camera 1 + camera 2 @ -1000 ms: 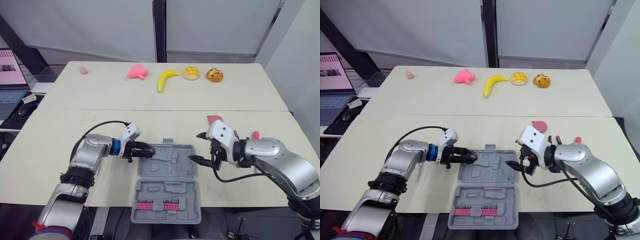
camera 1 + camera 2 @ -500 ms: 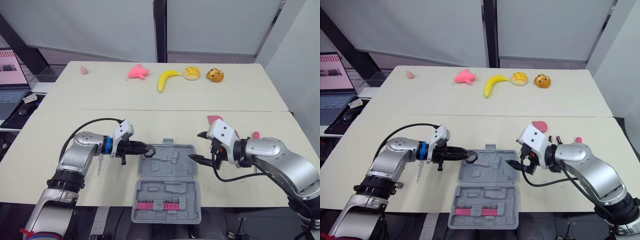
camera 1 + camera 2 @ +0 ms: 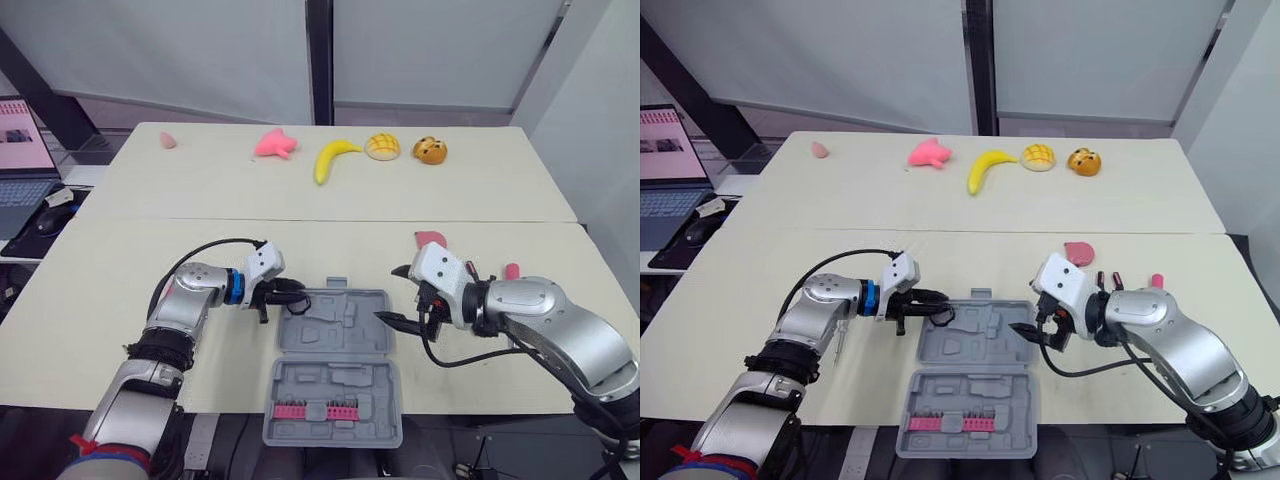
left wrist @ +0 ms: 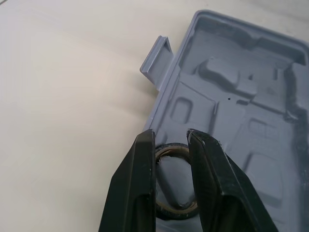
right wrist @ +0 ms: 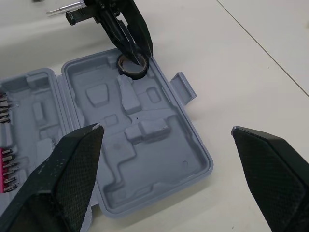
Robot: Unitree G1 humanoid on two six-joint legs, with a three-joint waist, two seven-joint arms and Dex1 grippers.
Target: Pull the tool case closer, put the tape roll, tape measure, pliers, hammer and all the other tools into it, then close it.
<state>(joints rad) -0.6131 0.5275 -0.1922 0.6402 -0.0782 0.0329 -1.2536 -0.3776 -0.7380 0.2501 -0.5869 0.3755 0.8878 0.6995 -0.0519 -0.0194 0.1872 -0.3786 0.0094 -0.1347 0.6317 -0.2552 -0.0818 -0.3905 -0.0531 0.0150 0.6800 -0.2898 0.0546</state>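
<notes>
Check the left tool (image 4: 170, 140): its two fingers are partly shut over the tape roll (image 5: 130, 71), the gap between them narrower than the ring. The roll lies flat, its hole facing up, inside the open tool case (image 3: 340, 330), at the corner of the hinged half nearest the left arm; whether it is fully seated in the moulded recess cannot be told.

The move turns on one relation: the recess lies directly under the roll, so the judged next action is to part the fingers and draw back towards the left arm, away from the case wall just beside them.

Note the right tool (image 3: 390, 293): its fingers are spread wide and grip nothing; it hangs over the opposite edge of the case, well apart from the roll. Leave this placement to the left arm.
</notes>
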